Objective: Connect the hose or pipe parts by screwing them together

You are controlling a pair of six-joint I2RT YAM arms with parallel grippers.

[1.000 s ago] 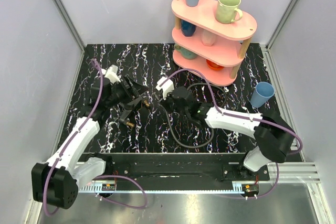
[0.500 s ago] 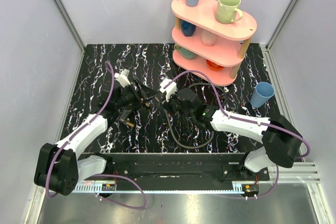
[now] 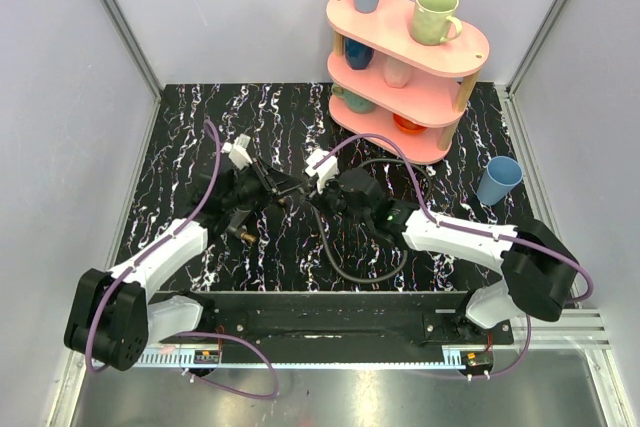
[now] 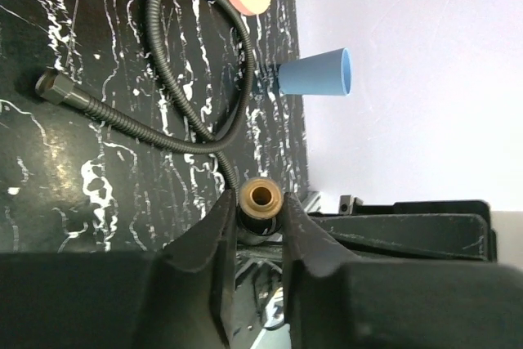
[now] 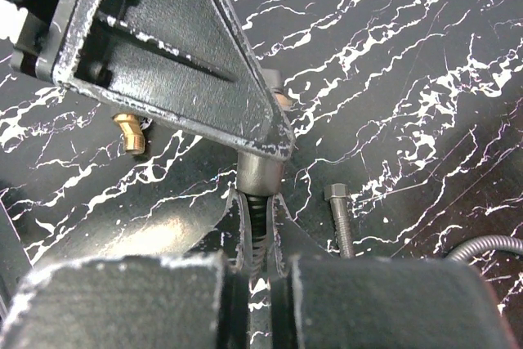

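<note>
**Overhead view, mid-frame:** both arms met above the black marbled counter (image 3: 200,127).

**Grips.** The left hand (image 4: 260,206) was closed to a narrow gap on a brass fitting (image 4: 261,195). Its fingers (image 4: 214,239) pressed either flank, and the open bore faced the wrist camera at lower centre. The right hand (image 5: 257,202) was fully closed on the ribbed hose (image 5: 257,233), just behind a silver ferrule (image 5: 260,173), at lower centre of its own view.

**Step in hand.** This appeared to be the threading of fitting to hose end. To do it well, the two axes would likely need to be kept in one line. The hose should be held firm close to the ferrule so that it could not twist. The fitting should be turned lightly at first, so that the thread caught rather than crossed. A tilted start seemed the chief risk.

**Hidden or unclear.** The joint itself lay behind one of the left hand's fingers, in the upper half of the right wrist view. Whether threads were engaged, or whether fitting and ferrule were already one piece, could not be told. What looked like the same hose's other end lay loose on the counter at the left of the left wrist view, its far run looping round and back down toward the grippers. In the right wrist view, a hex-tipped end (image 5: 337,202) at lower right and a small brass nipple (image 5: 131,132) at left could not be assigned to any part.
</note>
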